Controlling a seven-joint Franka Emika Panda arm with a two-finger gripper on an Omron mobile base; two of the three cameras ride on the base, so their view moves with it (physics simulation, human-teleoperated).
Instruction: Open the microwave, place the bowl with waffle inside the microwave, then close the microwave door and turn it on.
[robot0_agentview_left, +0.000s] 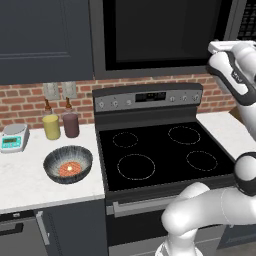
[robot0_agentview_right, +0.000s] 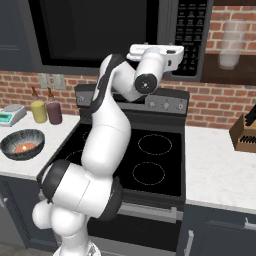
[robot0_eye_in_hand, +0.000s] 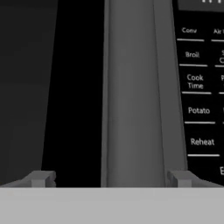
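Microwave (robot0_agentview_right: 115, 35), the wide dark grey box over the black-topped stove (robot0_agentview_left: 160, 150), sits shut, its black-glass framed door (robot0_agentview_left: 165, 32) flush. Up at its right edge the gripper (robot0_eye_in_hand: 111, 179) spreads its two dark tips either side of the grey vertical door bar (robot0_eye_in_hand: 133, 92), beside the keypad strip (robot0_eye_in_hand: 201, 83). Down on the white counter (robot0_agentview_left: 30, 185), the streaked grey bowl (robot0_agentview_left: 68, 164) cradles the orange-red waffle (robot0_agentview_left: 70, 168).

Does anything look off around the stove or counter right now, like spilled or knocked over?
Nothing stands out. The bowl sits level on the counter with the waffle inside it, both bottles stand upright, and the microwave door looks shut, with the gripper open at its handle.
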